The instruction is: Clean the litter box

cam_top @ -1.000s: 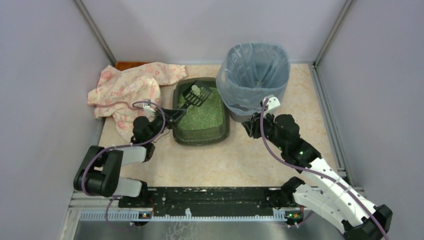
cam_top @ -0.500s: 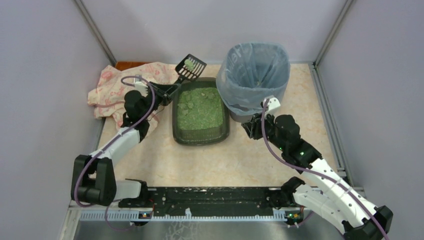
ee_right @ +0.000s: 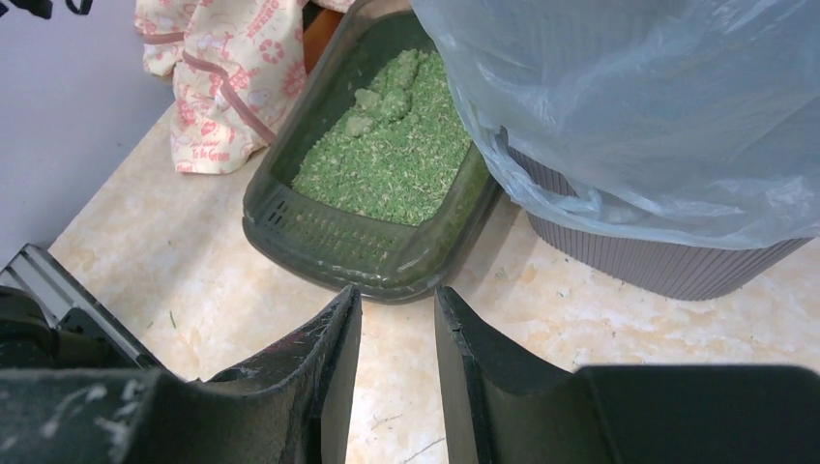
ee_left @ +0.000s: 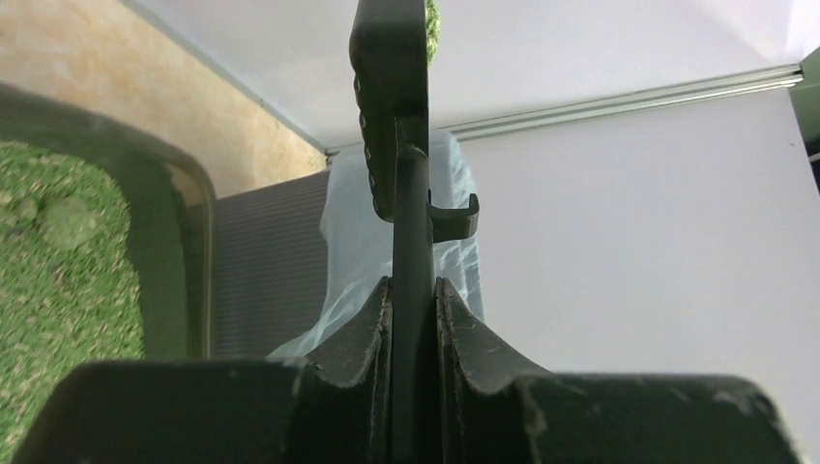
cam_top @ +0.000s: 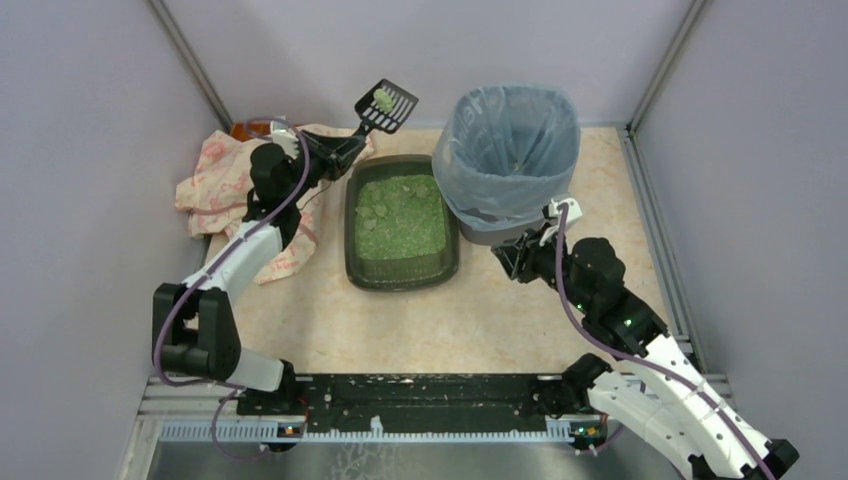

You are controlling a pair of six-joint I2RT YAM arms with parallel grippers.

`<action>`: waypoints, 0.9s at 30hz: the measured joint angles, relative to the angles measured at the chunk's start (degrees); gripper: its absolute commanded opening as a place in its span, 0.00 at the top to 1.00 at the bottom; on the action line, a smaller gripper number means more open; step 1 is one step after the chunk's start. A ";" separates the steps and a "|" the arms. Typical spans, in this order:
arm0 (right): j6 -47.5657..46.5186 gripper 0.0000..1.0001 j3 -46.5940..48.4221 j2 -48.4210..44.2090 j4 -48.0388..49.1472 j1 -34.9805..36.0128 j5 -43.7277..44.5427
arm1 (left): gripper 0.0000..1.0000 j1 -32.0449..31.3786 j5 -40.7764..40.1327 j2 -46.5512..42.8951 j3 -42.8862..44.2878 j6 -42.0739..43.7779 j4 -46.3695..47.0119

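Top view: the litter box (cam_top: 400, 278) sits mid-frame with litter (cam_top: 398, 215) in it. The bin (cam_top: 500, 175) stands right beside it on the right, toward the upper right. The cloth (cam_top: 235, 180) lies to its left, in the upper left. The scoop (cam_top: 386, 105) is above the box's upper-left corner, a clump (cam_top: 381, 99) on it and the left gripper (cam_top: 345, 150) just lower-left of it. The right gripper (cam_top: 503, 258) is just below the bin.

Plain lilac-grey walls (cam_top: 90, 150) on three sides; metal rails (cam_top: 192, 65) at the corners. Beige marbled tabletop (cam_top: 500, 320) between them. Even, soft light.
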 measured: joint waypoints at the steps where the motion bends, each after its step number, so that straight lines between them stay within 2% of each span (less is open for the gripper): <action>1: -0.02 0.66 0.17 -0.24 -0.24 0.00 0.02 | 1.00 -0.13 -0.02 0.66 1.36 0.02 -0.28; 7: 0.04 0.66 0.28 -1.33 -1.97 0.00 0.22 | 1.00 -1.42 -0.26 4.72 7.61 0.00 -0.87; 27: 0.07 0.66 0.26 -2.14 -3.32 0.00 2.43 | 1.00 -7.74 -0.55 13.66 19.45 0.02 -1.33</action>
